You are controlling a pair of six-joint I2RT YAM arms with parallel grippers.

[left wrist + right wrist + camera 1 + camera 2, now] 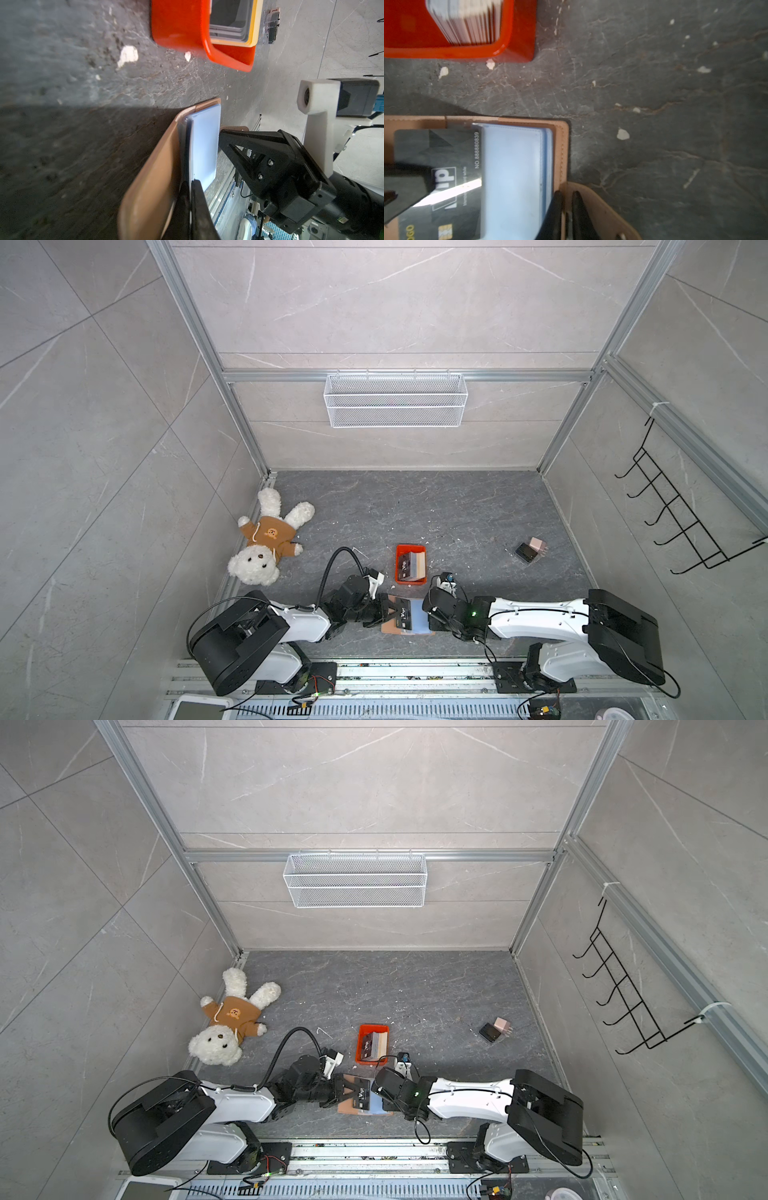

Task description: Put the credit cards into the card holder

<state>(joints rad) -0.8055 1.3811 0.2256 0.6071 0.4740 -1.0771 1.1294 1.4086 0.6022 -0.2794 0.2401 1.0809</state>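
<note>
**Card insertion under way at the card holder**

My left gripper, pressed together, pinches a black credit card lying over the open card holder, its edge at the pale blue sleeve. My right gripper pinches the card holder's cover edge. In my judgement, the next move is a square slide into the sleeve mouth. Legible on the card: "VIP", "NO.888880839". More credit cards stand in the orange-red tray just beyond the card holder.

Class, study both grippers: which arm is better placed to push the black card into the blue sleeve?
Left. The left gripper pinches the black card right at the blue sleeve, while the right gripper clamps the card holder at its edge.
</note>
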